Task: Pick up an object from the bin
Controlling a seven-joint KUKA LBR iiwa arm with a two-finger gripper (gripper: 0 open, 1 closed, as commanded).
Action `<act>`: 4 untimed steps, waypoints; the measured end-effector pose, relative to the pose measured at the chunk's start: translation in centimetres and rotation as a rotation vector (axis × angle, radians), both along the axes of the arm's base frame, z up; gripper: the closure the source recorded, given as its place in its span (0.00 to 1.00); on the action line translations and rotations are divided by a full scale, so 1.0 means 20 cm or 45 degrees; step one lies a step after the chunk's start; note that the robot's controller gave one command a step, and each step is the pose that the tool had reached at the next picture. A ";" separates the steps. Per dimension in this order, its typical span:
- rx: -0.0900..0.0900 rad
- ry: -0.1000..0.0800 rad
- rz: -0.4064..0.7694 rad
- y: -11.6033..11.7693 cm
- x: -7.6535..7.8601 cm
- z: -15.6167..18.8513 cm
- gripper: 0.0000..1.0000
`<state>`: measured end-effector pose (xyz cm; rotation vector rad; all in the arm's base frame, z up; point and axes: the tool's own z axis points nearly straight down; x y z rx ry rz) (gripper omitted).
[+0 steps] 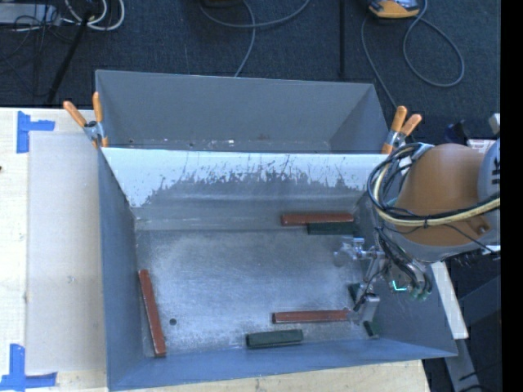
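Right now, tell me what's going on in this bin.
A robot arm reaches into the grey metal bin from the right. Its gripper sits low at the right side, by the right end of a brown bar near the front. A dark bar lies beside that. I see nothing held.

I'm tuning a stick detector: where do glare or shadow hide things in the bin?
Camera view: a pale glare band crosses the bin's far wall; the right corner round the tool is shaded by the arm; the floor elsewhere is evenly lit.
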<state>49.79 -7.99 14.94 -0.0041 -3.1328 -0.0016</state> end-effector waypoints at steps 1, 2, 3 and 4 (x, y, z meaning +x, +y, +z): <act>0.000 -0.001 -0.008 0.06 -0.05 -0.42 0.00; -0.002 -0.010 -0.004 0.06 -0.04 -0.40 1.00; -0.006 -0.023 0.042 -0.18 0.10 0.13 1.00; -0.003 -0.023 0.037 -0.10 0.13 0.50 1.00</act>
